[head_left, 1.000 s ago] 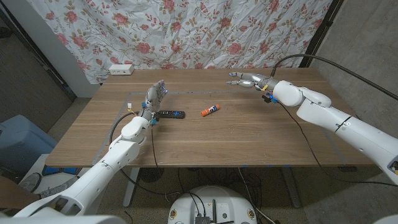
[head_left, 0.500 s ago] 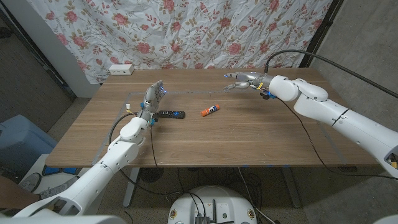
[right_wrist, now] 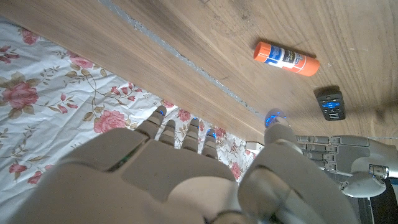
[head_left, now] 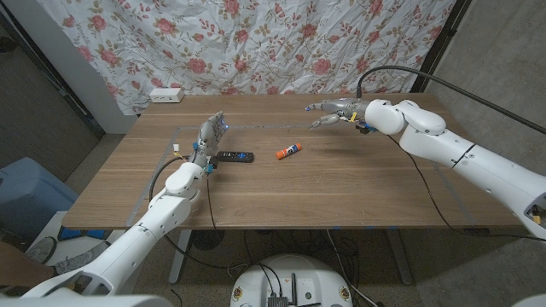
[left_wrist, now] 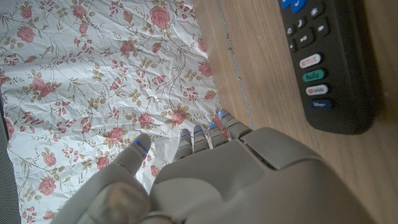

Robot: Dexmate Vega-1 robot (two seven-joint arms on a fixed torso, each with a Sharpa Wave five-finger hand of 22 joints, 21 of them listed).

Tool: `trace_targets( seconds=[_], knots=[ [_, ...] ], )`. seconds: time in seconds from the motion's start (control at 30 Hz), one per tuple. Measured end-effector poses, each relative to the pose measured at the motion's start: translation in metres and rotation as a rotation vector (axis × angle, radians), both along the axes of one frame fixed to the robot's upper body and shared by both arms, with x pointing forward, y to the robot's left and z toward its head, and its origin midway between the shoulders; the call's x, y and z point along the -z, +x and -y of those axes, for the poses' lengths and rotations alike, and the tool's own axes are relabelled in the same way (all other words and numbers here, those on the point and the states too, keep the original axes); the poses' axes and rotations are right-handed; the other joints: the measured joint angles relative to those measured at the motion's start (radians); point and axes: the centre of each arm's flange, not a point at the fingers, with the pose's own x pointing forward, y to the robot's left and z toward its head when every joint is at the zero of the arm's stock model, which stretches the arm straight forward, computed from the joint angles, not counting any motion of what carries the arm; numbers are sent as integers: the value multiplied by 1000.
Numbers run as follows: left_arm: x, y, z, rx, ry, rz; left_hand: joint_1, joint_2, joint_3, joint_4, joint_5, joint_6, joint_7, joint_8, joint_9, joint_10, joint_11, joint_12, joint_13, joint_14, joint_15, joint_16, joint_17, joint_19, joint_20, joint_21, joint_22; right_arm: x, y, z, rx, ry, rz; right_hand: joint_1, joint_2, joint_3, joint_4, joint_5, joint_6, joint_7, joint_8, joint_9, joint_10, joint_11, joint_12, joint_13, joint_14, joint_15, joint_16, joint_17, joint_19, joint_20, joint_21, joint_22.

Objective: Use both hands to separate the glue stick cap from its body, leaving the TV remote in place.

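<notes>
A floral cloth point(head_left: 256, 43) hangs behind the wooden table point(head_left: 341, 188); a white power strip point(head_left: 166, 95) lies at its far-left corner.

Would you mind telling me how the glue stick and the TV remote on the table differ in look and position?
The glue stick is orange and white and round-bodied; the TV remote is black, flat and longer. The glue stick lies at a slant near the table's middle, clear of both hands; the TV remote lies roughly level across the head view, right beside the left hand. The TV remote carries coloured buttons; the glue stick has a printed label. Both lie flat on the wooden table, and neither is held.
</notes>
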Motion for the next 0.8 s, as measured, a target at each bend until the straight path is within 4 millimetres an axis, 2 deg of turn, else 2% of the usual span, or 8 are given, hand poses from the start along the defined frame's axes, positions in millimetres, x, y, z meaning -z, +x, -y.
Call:
trace_targets(
  seconds=[0.03,0.1,0.17,0.23,0.4,0.63,0.67,0.8],
  knots=[
    [1,0,0,0,0,-1,0,0,0,0,0,0,0,0,0,0,0,0,0,0,0,0,0,0,0,0,0,0,0,-1,5,-14,-3,11,-10,0,0,0,0,0,2,0,7,0,0,3,2,2,3,0,3,3,0,0],
    [1,0,0,0,0,-1,0,0,0,0,0,0,0,0,0,0,0,0,0,0,0,0,0,0,0,0,0,-1,0,-3,8,-29,-5,19,-2,5,1,0,1,-1,4,0,8,2,0,4,5,5,3,0,0,7,0,0],
    [1,0,0,0,-1,-2,0,0,0,0,0,0,0,0,0,0,0,0,0,0,0,0,0,0,0,0,0,-2,0,-6,13,-48,-8,35,-11,14,-3,2,8,-7,9,2,14,8,2,4,6,5,3,-4,0,7,0,0],
    [1,0,1,0,-1,-2,0,0,0,0,0,0,0,0,0,0,0,0,0,0,0,0,0,0,0,0,0,-4,1,-9,14,-59,-10,58,-14,16,0,8,23,-3,13,5,22,2,7,4,11,11,3,-5,4,11,0,0],
    [2,0,1,1,-1,-2,0,0,3,3,0,0,0,0,0,0,0,0,0,0,0,0,0,0,0,0,0,-6,3,-14,15,-87,-15,95,-29,30,-3,8,56,-20,25,5,44,2,12,4,11,10,11,-5,0,18,0,-2],
    [2,2,2,3,-1,-7,0,0,3,3,0,0,0,0,0,0,0,0,0,0,0,0,0,0,0,0,0,-7,6,-23,20,-132,-28,120,-53,40,-1,8,76,-33,33,5,62,-16,15,9,21,6,11,-4,-7,25,0,-1],
    [2,2,2,4,0,-7,0,0,3,3,0,0,0,0,0,0,0,0,0,0,0,0,0,0,0,0,0,-7,6,-24,20,-140,-30,130,-44,41,0,5,77,-34,33,5,63,-16,15,9,22,7,11,-4,-7,25,0,0],
    [3,2,3,3,1,-10,0,0,3,3,0,0,0,0,0,0,0,0,0,0,0,0,0,0,0,0,0,-6,8,-29,20,-166,-34,144,-57,45,-2,0,81,-37,33,5,78,-22,15,9,24,9,19,-5,-7,25,0,1]
  ],
)
